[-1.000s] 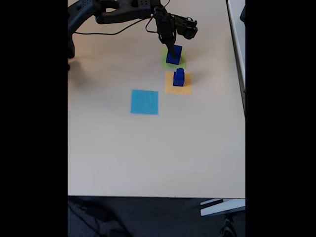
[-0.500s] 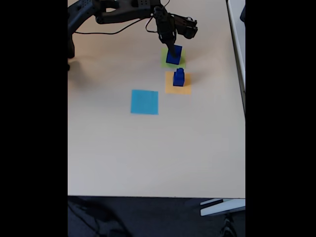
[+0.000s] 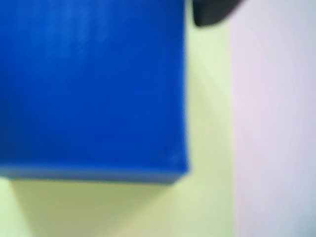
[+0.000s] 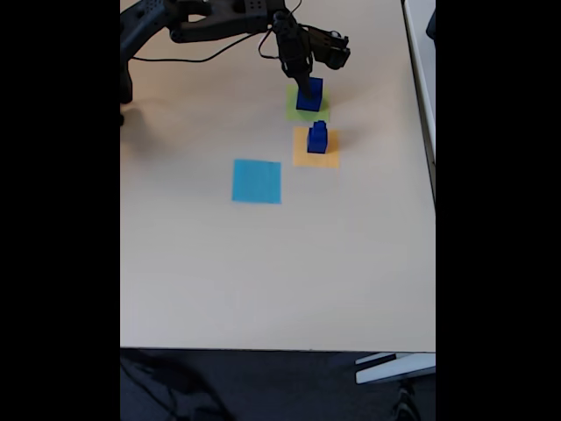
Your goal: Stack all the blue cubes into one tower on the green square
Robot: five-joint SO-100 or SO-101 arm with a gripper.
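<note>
Large cube (image 4: 308,94): we see it on the green square (image 4: 292,109) at the far side of the table (image 4: 263,263). In the wrist view its blue face (image 3: 94,84) is very close, with green paper (image 3: 207,148) beneath and beside it.
Gripper (image 4: 306,83): it sits right at the top of the large cube; we cannot tell whether the fingers are clamped or let go, since the fixed view is too small and the wrist view is blurred.
Small stack (image 4: 317,137): two or so smaller blue cubes, piled on the orange square (image 4: 316,156), just in front of the green one.
Handling (our judgement): the cubes look rigid, light and smooth-sided, so likely a bit slippery. We would pinch across two opposite flat faces, near mid-height, square to the fingers.
Surroundings: a light blue square (image 4: 257,181) lies bare, well apart to the left in the fixed view. A cable (image 4: 175,60) trails by the arm base.
Obstacles: nothing stands between the two stacks. The small stack is close, so a low sweep could topple it.
</note>
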